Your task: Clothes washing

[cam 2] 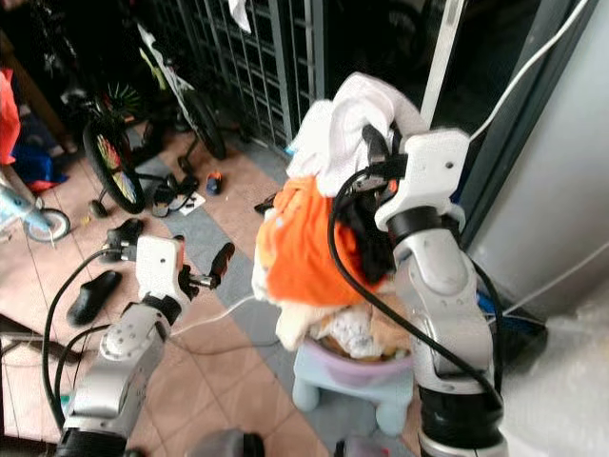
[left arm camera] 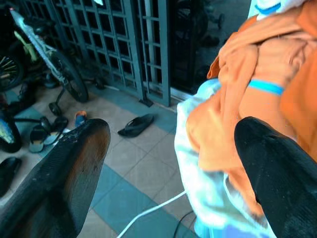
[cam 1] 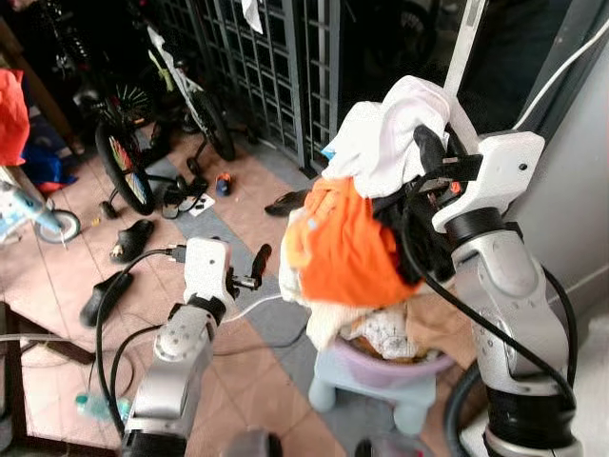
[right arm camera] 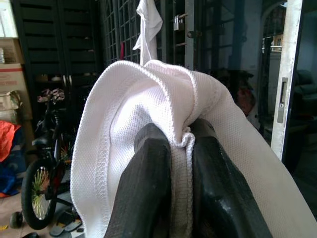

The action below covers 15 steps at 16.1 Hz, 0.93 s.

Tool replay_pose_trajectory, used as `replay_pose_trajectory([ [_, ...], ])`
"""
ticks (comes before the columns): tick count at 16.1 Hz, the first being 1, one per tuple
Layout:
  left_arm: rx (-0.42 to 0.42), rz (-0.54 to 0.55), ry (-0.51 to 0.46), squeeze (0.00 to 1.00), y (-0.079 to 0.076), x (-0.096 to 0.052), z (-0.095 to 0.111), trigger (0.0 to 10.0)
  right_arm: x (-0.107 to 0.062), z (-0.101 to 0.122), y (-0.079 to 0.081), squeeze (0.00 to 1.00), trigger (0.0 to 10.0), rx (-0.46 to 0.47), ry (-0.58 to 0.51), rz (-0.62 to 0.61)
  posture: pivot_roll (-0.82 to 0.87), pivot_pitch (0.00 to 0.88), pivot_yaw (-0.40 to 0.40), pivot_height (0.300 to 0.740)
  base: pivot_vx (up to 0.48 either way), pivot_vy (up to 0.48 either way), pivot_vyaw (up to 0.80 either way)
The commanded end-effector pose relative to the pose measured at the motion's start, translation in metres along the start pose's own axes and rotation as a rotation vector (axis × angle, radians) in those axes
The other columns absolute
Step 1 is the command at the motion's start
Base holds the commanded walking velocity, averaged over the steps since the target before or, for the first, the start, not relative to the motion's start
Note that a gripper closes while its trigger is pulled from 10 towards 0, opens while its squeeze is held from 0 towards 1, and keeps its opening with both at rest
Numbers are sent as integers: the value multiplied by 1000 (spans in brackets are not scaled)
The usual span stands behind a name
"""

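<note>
2 grippers are up over the tiled floor [cam 1: 67, 286]. The right gripper [right arm camera: 181, 148] has its fingers pinched tight on a white cloth [cam 1: 390, 133], lifted high above a lilac basket [cam 1: 376, 371]. Orange clothes [cam 1: 347, 243] lie on top of the pile in the basket, just under the white. More laundry [cam 1: 385, 335] sits piled inside the basket. The left gripper [left arm camera: 171, 163] hovers beside the orange clothes, fingers spread wide, holding nothing. Bicycles [cam 1: 128, 162] and sandals [cam 1: 128, 243] stand by the metal gate [cam 1: 276, 67].
</note>
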<state>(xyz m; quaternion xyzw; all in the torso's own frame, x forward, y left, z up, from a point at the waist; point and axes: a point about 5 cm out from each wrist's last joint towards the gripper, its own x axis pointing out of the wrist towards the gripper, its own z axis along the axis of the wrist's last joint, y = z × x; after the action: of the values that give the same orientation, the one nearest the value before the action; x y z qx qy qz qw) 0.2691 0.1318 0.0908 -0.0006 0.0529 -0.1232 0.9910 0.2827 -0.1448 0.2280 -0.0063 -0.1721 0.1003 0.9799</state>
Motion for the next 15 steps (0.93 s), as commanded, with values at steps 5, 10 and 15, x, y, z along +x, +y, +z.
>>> replay_pose_trajectory([
  [5,17,10,15,0,4,0,-2,10000,-1,2,5,0,0,-4,-20,25,-61,0,93,740,-279,0,0],
  [10,20,8,16,0,4,1,-2,10000,4,6,3,0,0,-12,-44,13,-62,0,94,740,-260,0,0],
  [15,16,13,12,0,5,3,-1,10000,13,13,3,0,0,-40,-84,2,-65,0,96,740,0,0,0],
])
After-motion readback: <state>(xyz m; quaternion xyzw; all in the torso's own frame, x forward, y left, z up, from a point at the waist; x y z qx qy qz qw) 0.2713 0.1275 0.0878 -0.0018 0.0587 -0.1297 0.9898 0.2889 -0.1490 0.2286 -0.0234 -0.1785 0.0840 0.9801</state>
